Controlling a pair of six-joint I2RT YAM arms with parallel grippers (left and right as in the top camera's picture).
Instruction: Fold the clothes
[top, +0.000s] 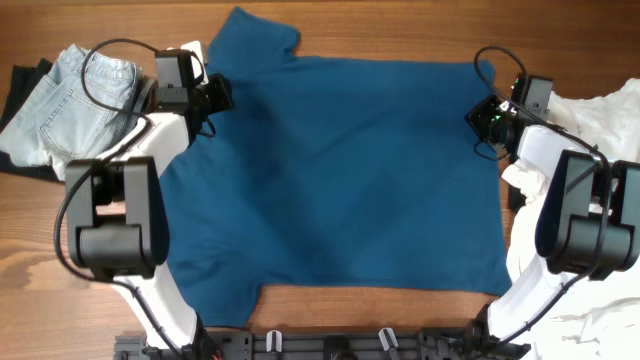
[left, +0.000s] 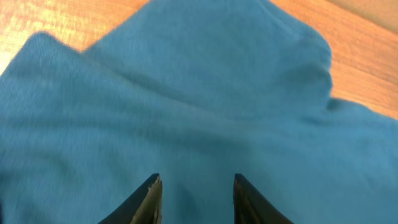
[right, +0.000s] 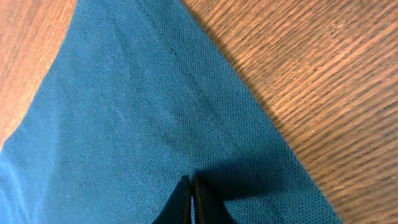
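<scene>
The wooden table (top: 400, 30) carries a dark blue shirt (top: 340, 170) spread flat across its middle, sleeves toward the left edge and hem toward the right edge. A heap of white cloth (top: 600, 110) lies along the right edge. Light blue jeans (top: 65, 100) rest at the far left corner on a dark garment (top: 20, 95). The left gripper (top: 218, 95) sits over the shirt beside the far sleeve; its fingers (left: 152, 193) stand narrowly apart, with blue cloth showing between them. The right gripper (top: 480, 117) is at the hem's far corner, jaws closed together on the cloth just inside its edge
</scene>
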